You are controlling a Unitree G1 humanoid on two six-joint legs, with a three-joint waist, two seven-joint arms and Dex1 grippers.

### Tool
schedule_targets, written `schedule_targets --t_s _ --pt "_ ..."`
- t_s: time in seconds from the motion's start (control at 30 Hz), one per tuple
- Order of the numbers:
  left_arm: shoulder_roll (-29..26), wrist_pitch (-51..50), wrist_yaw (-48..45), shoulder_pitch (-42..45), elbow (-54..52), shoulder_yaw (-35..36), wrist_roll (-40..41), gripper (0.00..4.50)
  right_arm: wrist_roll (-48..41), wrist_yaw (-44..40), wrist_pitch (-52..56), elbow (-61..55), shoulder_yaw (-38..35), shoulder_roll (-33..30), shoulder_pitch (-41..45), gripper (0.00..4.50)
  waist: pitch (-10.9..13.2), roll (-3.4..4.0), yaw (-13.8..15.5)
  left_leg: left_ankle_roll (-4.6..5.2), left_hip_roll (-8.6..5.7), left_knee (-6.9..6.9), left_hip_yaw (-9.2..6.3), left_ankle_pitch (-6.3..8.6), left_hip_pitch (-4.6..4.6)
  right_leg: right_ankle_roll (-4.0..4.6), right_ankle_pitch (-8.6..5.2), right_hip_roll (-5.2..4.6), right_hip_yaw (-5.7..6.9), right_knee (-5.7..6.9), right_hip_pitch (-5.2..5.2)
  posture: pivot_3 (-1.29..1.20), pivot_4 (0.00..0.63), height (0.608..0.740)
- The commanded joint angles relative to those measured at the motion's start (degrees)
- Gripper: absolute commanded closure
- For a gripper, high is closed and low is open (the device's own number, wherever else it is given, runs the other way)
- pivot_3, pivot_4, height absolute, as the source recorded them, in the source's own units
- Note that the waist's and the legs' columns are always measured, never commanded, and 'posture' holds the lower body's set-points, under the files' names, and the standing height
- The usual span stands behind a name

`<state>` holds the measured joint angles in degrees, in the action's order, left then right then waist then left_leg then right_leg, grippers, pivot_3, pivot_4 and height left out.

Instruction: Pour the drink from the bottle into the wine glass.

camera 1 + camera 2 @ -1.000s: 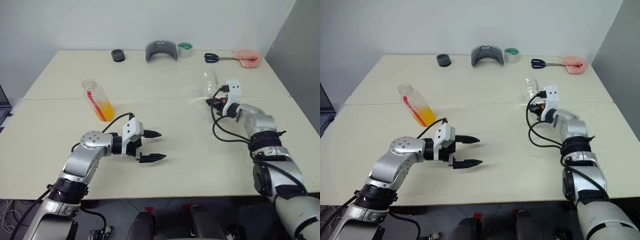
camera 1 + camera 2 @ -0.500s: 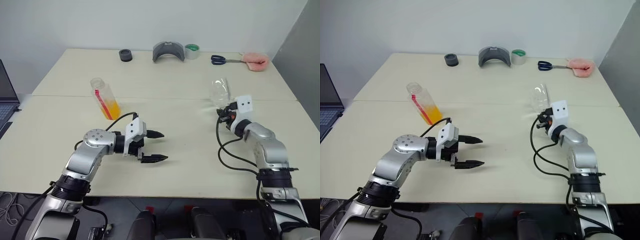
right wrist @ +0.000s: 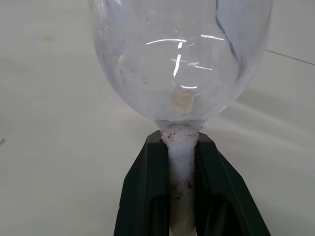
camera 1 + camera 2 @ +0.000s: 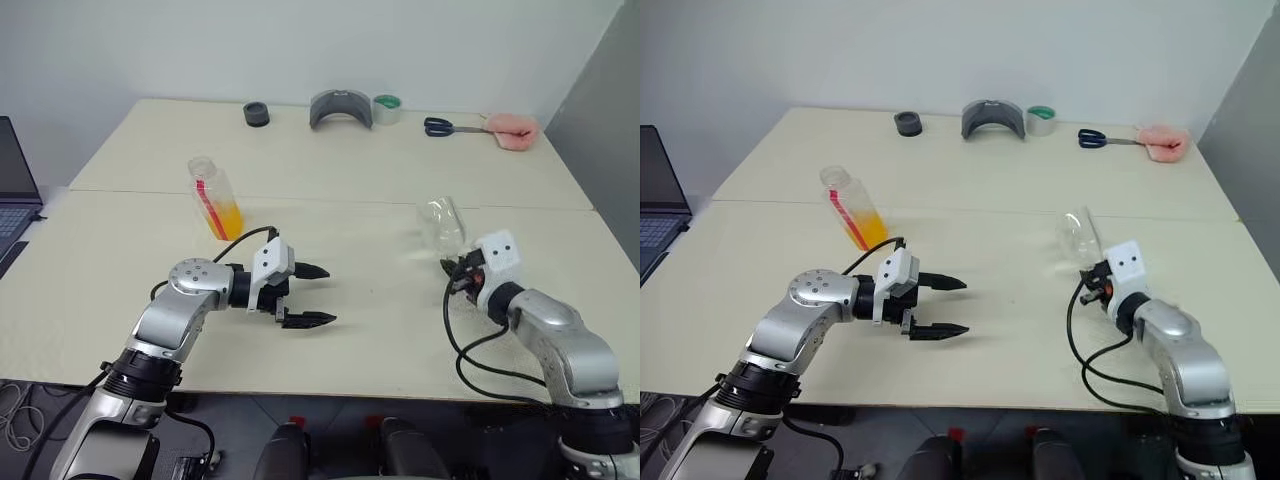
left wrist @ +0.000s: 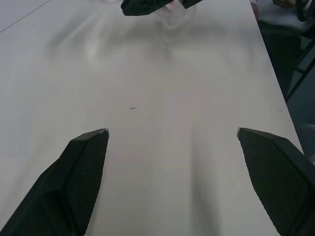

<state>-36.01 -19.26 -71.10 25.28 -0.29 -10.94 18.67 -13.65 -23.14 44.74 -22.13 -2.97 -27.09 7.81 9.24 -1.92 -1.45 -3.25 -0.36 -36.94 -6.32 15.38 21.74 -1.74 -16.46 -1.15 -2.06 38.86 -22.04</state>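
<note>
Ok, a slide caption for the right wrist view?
Right gripper fingers clamp the empty wine glass by its stem.

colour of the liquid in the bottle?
Bright orange-yellow drink, low in the bottle; clearest in the left eye view.

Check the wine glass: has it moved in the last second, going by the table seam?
Yes. The wine glass, clamped by its stem in the right gripper, came from beyond the table seam to the near side, toward the robot.

Right gripper (image 3: 182, 147) jaws clamped on wine glass (image 3: 179, 59) stem; bowl empty.
</note>
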Motion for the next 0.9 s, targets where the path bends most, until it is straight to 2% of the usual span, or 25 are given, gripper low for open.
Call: schedule_targets --t_s 0.03,0.13,0.23,0.37,0.47,0.6,0.73,0.9 --pt "-0.4 1.2 -0.6 0.1 -1.0 0.2 -0.1 0.00 0.2 0.1 4.2 3.8 3.0 0.8 -4.3 4.26 -0.2 -0.13 0.0 0.01 0.00 0.01 0.00 0.01 -0.04 0.00 -0.01 0.00 0.00 0.00 0.04 0.00 0.150 0.740" --pt "-0.2 1.3 -0.5 0.0 -0.8 0.3 -0.1 0.00 -0.6 2.1 1.4 4.9 1.4 4.6 1.8 4.26 -0.2 -0.18 -0.3 0.02 0.03 0.02 0.04 0.01 -0.13 0.00 -0.02 0.04 -0.04 0.01 0.07 0.00 0.150 0.740" --pt "0.1 1.3 -0.4 0.2 -0.6 0.4 0.0 0.00 -0.9 3.8 -0.2 8.7 0.6 9.0 10.1 4.26 -0.2 -0.13 -1.9 0.02 0.14 0.05 0.30 0.01 -0.35 -0.01 -0.02 0.14 -0.30 0.10 0.07 0.00 0.150 0.740" --pt "0.8 -1.2 1.5 0.6 -0.6 2.6 2.0 0.00 0.3 5.8 -5.9 19.5 1.3 15.6 21.5 4.26 0.1 0.28 -3.3 0.03 0.45 0.15 0.53 0.01 -0.61 0.02 -0.02 0.45 -0.50 0.18 0.07 0.00 0.150 0.740" --pt "0.7 -4.4 4.2 0.4 -0.9 5.9 4.0 0.00 1.6 7.3 -12.2 27.9 1.7 20.2 26.3 4.26 0.3 0.61 -3.4 0.02 0.70 0.18 0.62 0.01 -0.47 0.06 -0.01 0.67 -0.54 0.27 -0.12 0.00 0.150 0.740" --pt "-0.5 -7.2 7.3 -1.4 -2.1 9.7 5.3 0.00 3.3 9.1 -22.7 40.3 2.1 25.4 30.6 4.26 0.3 0.65 -3.3 0.01 0.92 0.17 0.37 0.01 0.10 0.27 0.04 0.87 -0.33 0.27 -0.63 0.00 0.150 0.740" --pt "-2.1 -8.4 8.7 -3.4 -3.8 11.8 5.5 0.00 4.4 10.0 -33.4 51.3 2.0 30.0 33.2 4.26 0.3 0.65 -3.4 -0.01 0.91 0.10 0.57 0.00 0.10 0.27 0.11 0.74 -0.46 0.29 -0.66 0.00 0.150 0.740" --pt "-2.9 -9.4 9.4 -4.6 -5.7 12.5 6.0 0.00 6.4 9.9 -38.2 54.3 3.1 30.8 30.3 4.26 0.3 0.65 -3.4 -0.02 0.96 0.06 0.62 -0.01 -0.15 0.24 0.17 0.89 -0.50 0.28 -0.47 0.00 0.150 0.740"
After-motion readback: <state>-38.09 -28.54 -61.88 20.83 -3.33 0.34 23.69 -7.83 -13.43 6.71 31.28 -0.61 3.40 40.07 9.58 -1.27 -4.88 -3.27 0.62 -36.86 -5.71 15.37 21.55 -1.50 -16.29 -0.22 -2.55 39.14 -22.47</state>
